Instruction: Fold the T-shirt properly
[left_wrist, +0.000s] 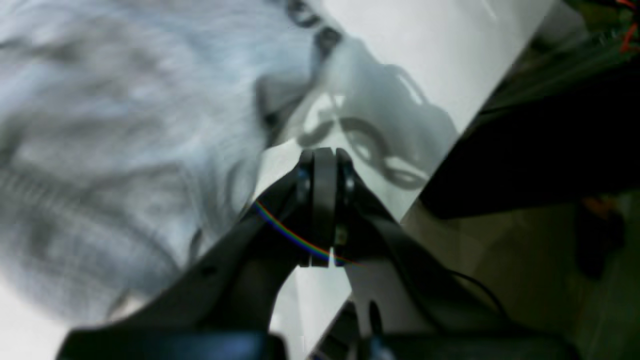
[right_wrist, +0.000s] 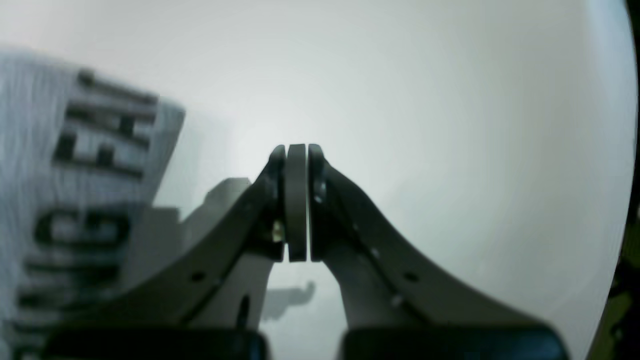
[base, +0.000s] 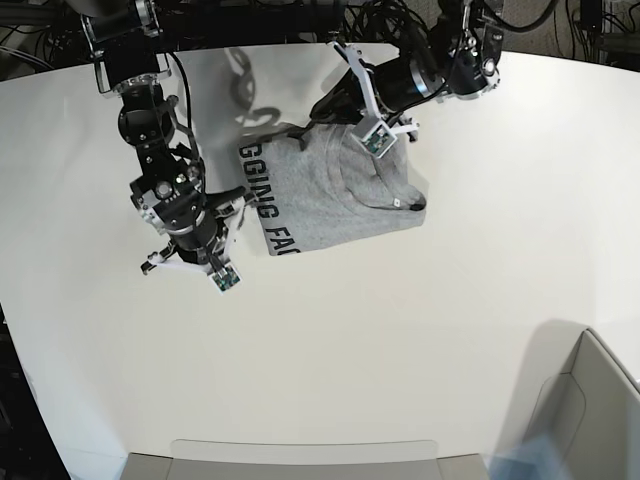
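A: Where's the T-shirt (base: 335, 195)?

B: On the white desk (base: 400, 340), toward the far edge, bunched into a rough block. A strip of black lettering runs along its edge on the right arm's side; the collar points to the other side.

A: And the 2 pincers?

B: The right pincer (right_wrist: 296, 150) is shut on nothing, its pads pressed flat together over bare desk. The lettered edge lies just beside it, off to its left in the wrist view. The left pincer (left_wrist: 324, 152) is also shut and empty, near the shirt's far corner, with the cloth to its left.

A: Which is nearer?

B: Both are close. The left sits about at the cloth, the right just off the lettered edge. The block's long axis looks to run roughly between the 2 arms, so I'd judge each has an end within reach.
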